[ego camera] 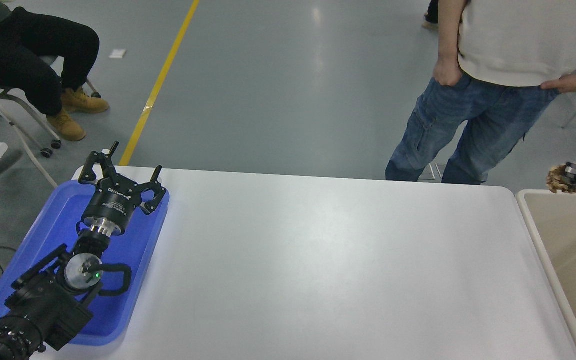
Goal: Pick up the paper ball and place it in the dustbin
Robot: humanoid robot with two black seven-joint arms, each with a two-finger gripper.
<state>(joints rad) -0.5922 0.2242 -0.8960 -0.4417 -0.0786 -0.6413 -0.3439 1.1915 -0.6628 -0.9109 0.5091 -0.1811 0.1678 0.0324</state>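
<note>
The right hand is barely in view at the far corner of the dustbin, with most of the arm cut off by the picture's edge. It is closed on the paper ball, which juts out of the fingertips toward the tabletop side. The ball hangs in the air at about the level of the dustbin's far rim, close to the corner nearest the tabletop, and it is hard to say whether it is truly over the opening or only beside it.

The step in hand is, by all signs, the carry to the drop. To do it well, the arm should bring the ball further in over the dustbin's beige interior, away from the rim, before the fingers part. A light crumpled wad may cling to a finger or bounce off the rounded rim, so a release well inside the walls and a little lower would be safer.

The left hand lies parked, fingers spread, over the blue tray, on the opposite side of the tabletop from the dustbin. A person stands beyond the tabletop's far edge.
</note>
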